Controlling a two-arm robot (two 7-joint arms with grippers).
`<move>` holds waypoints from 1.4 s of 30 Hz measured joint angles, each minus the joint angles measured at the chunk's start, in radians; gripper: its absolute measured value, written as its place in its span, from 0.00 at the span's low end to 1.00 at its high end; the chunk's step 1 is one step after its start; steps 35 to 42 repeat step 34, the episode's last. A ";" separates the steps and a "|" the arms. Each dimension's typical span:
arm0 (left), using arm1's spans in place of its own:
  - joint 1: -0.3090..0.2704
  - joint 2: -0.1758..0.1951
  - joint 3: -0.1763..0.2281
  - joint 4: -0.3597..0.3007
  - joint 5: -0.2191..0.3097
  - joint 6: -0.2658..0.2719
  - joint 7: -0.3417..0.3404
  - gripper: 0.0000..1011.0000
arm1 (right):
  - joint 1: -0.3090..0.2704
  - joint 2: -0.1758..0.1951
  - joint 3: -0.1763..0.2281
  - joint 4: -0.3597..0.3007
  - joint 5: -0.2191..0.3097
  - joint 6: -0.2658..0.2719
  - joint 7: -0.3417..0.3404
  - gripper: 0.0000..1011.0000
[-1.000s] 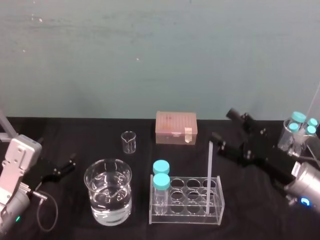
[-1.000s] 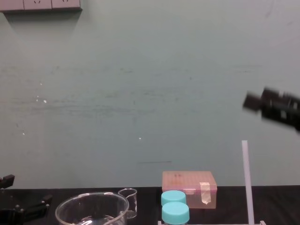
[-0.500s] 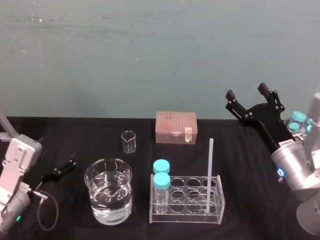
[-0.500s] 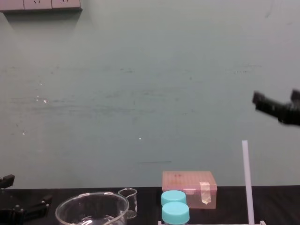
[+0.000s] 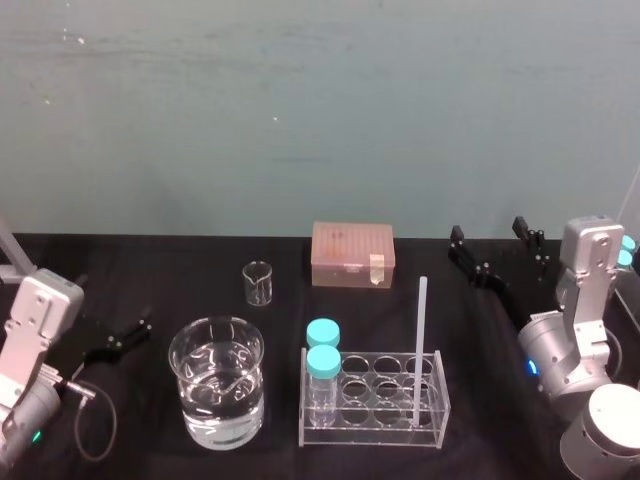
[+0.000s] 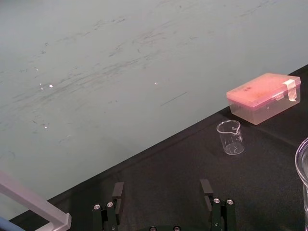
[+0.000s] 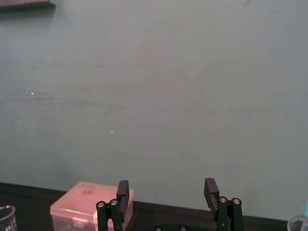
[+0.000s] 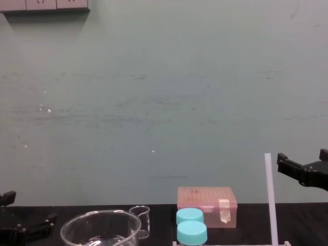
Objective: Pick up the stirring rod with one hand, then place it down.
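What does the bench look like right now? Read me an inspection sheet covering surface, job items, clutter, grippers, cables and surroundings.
Surface: black table, no spills seen.
Job's things: stirring rod stands upright in the right end of the clear rack, untouched.
Clutter: two blue-capped jars in the rack's left end; large beaker holding water; small beaker, empty; pink box at the back; more jars at the far right.
Grippers: right gripper has its fingers open and empty, raised to the rod's right, apart from it; left gripper has its fingers open and empty, low at the table's left.
Cables: thin cable looped beside the left arm.
Surroundings: teal wall; sockets high on it.
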 joint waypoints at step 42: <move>0.000 0.000 0.000 0.000 0.000 0.000 0.000 0.99 | 0.000 -0.001 0.001 0.000 -0.001 0.004 0.001 0.99</move>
